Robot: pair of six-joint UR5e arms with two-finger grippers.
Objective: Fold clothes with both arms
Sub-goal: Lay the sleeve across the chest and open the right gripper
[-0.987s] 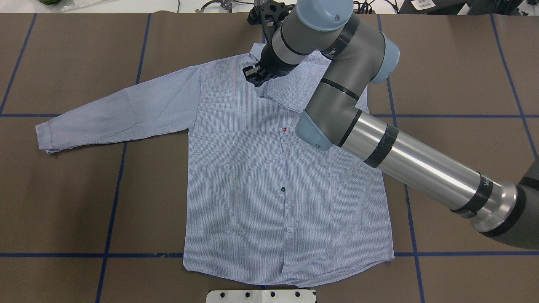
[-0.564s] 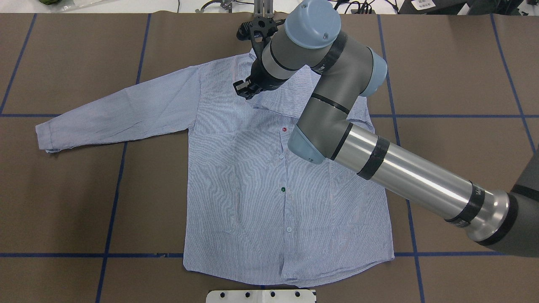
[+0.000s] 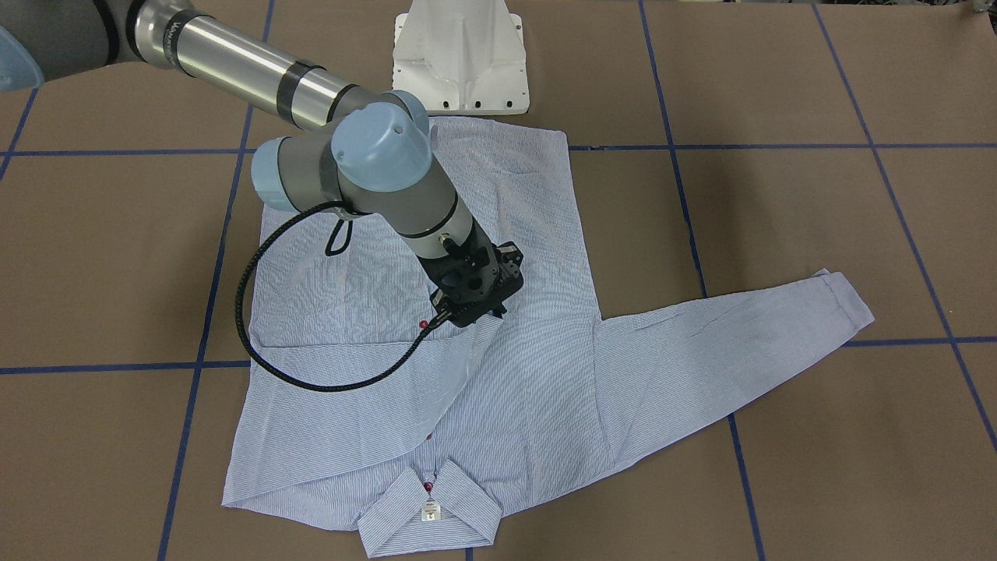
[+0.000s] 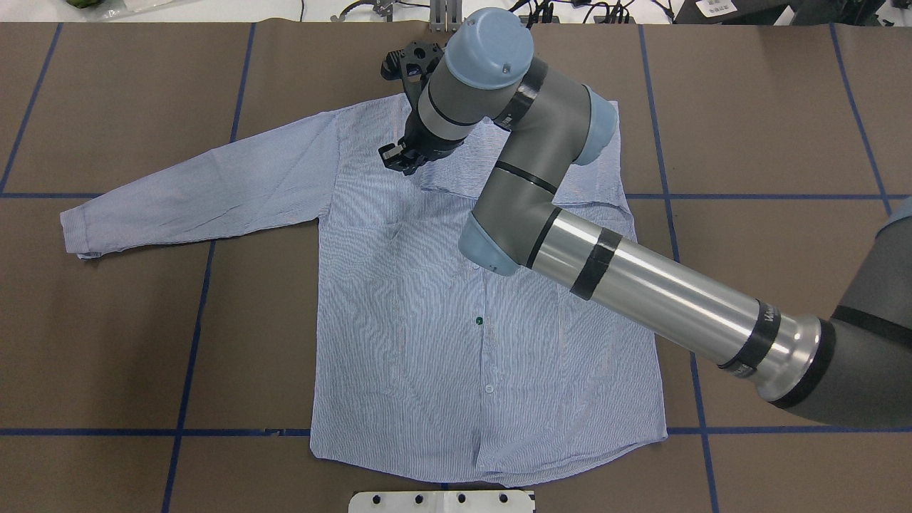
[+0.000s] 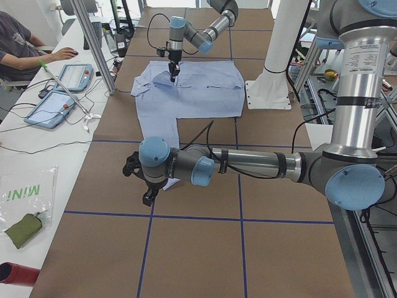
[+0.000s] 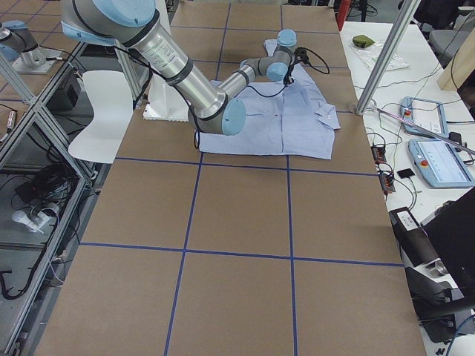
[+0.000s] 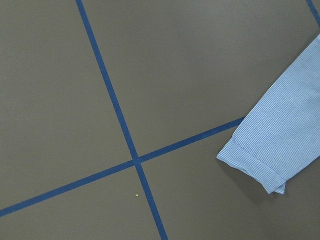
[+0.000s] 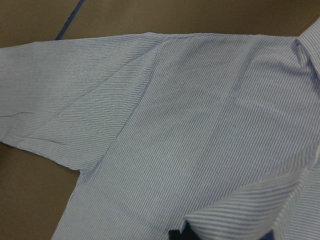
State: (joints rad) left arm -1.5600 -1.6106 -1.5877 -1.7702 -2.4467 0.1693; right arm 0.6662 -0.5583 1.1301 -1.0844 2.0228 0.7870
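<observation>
**Right end effector (image 4: 397,159) clenched on shirt (image 4: 427,342) fabric; left unit's state undetermined**

1. The right end effector is low over the upper chest of the shirt. Its fingers are closed on a folded-over layer of striped cloth. In the right wrist view the dark fingertips (image 8: 175,233) meet the edge of that fold.
2. The shirt lies front-up and flat on the tabletop (image 4: 107,342) beneath this end effector. The collar (image 3: 428,518) is beyond it, on the side away from the robot. The hem is on the near side, just short of the white pedestal base (image 3: 461,58).
3. A green button (image 4: 479,321) sits on the placket, on the robot's side of the end effector.
4. One sleeve (image 4: 199,189) is spread out flat to the robot's left of the end effector.
5. On the robot's right of the end effector, the cloth is doubled over the body of the shirt, and a diagonal crease rises to the grip.
6. The left end effector (image 5: 146,197) appears only in the side view, above the tabletop near the outstretched sleeve's end. Whether it is released or clenched cannot be told.
7. Its wrist camera shows the cuff (image 7: 252,167) lying flat beside crossing blue tape lines (image 7: 112,107).
</observation>
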